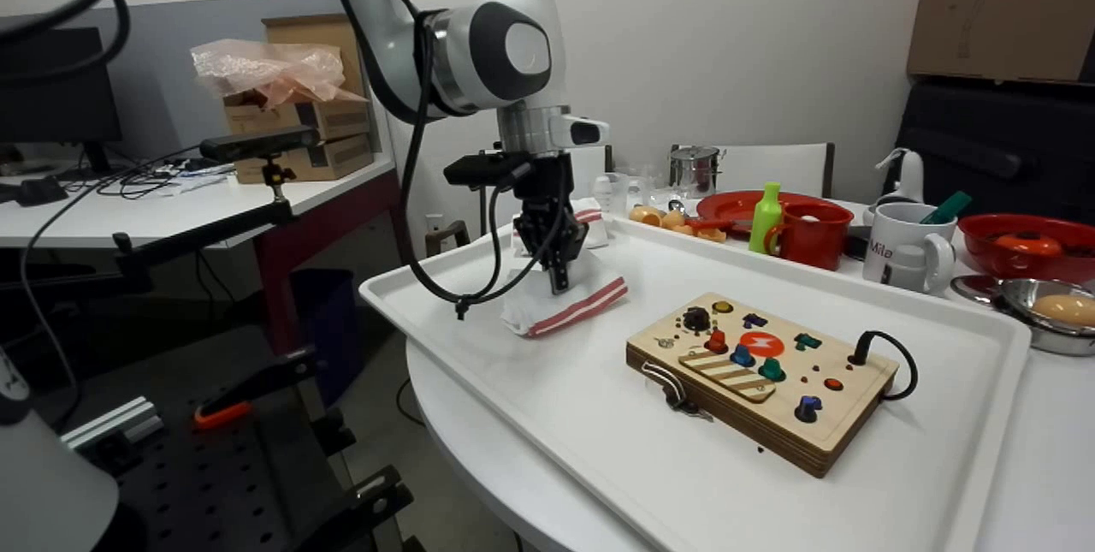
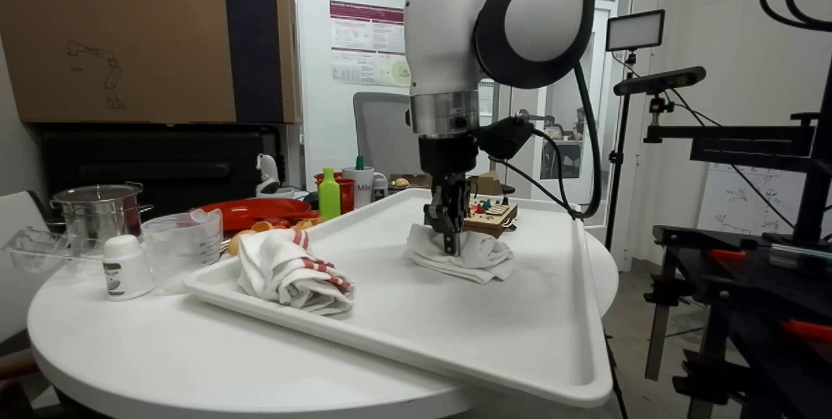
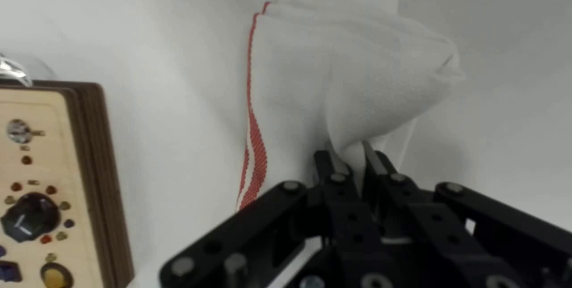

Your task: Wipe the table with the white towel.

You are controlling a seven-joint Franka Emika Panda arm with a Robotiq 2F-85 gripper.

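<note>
The white towel (image 1: 547, 299) lies folded on the white tray-like table (image 1: 530, 389), its red stripes facing the wooden board. It also shows in an exterior view (image 2: 484, 256) and the wrist view (image 3: 295, 69). My gripper (image 1: 558, 278) points down onto it, with its fingertips low over the tabletop. In the wrist view, the gripper (image 3: 351, 158) is shut on a pinched fold of the towel. The rest of the cloth spreads loosely around the fingers on the surface. In an exterior view the fingers (image 2: 451, 243) sink into the cloth.
A wooden toy board (image 1: 761, 364) with knobs and a cable sits on the tabletop, beside the towel. A second striped white cloth (image 2: 286, 276) lies bunched at a corner. A green bottle (image 1: 766, 218), red mug (image 1: 811, 235) and white mug (image 1: 907, 240) stand beyond the raised rim.
</note>
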